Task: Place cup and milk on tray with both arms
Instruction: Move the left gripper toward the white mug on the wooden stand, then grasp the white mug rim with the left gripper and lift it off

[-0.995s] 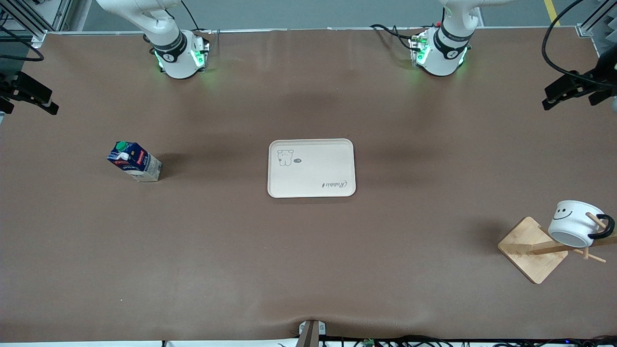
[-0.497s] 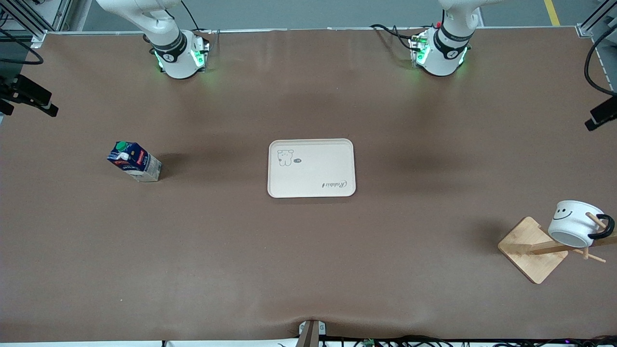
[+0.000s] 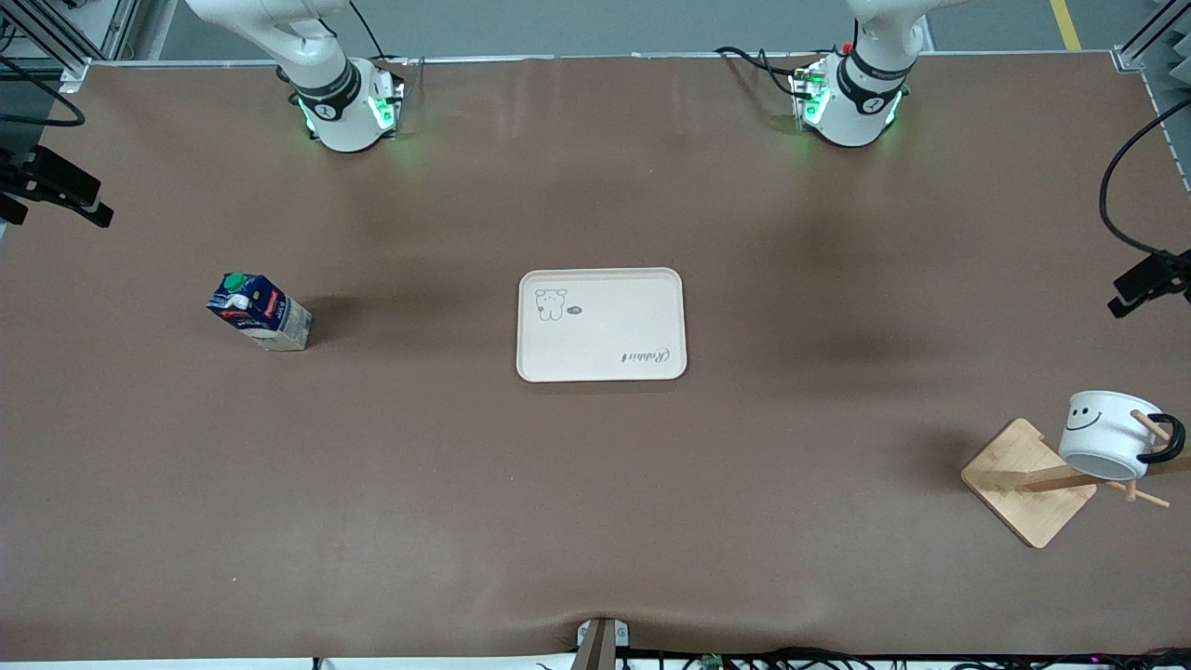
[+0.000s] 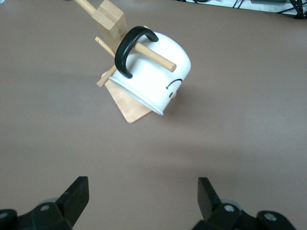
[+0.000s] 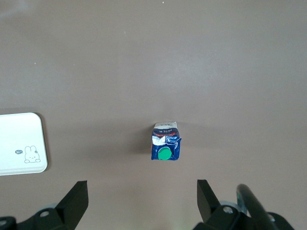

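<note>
Left end effector (image 4: pixel 143 203), fingers spread, hangs over worktop's left-arm edge, white smiley mug (image 4: pixel 152 75) on wooden peg ahead; right end effector (image 5: pixel 142 203), likewise spread, above upright blue-white milk carton (image 5: pixel 165 141).

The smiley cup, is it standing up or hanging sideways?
Hanging sideways. The cup hangs tipped by its black handle on a wooden peg of the rack, its open rim facing down toward the table.

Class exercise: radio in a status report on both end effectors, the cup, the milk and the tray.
Left end effector open, over bare table near cup hanging on wooden rack. Right end effector open, above milk, which stands upright. Tray holds nothing. Nothing in the way.
</note>
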You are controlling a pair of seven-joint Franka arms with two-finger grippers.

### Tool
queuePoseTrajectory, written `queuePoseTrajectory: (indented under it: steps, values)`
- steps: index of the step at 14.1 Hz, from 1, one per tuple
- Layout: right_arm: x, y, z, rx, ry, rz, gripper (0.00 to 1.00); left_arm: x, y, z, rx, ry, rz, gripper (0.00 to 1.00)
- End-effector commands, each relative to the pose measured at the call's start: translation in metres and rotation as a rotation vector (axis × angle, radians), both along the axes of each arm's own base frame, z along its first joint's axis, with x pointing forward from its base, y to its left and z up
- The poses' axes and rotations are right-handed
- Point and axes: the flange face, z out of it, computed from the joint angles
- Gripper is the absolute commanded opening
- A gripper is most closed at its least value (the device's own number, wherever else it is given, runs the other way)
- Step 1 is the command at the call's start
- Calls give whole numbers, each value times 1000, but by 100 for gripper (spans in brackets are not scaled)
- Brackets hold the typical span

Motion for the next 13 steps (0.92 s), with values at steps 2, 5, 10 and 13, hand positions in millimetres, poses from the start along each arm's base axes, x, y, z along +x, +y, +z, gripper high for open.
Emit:
queuePoseTrajectory:
  steps: [2,5,10,13]
  values:
    - [0,2,3,5,-8,-3,100,1,8,-48,-5,-74,-6,100]
    - [0,-4,2,8,-1,-14,100,17,13,-74,16,-107,-54,87]
    - [6,-14,-8,4,16,-33,100,35,23,-113,-37,-170,-42,79]
    - [7,-15,-7,-4,10,-36,100,41,22,-117,-70,-196,-22,78]
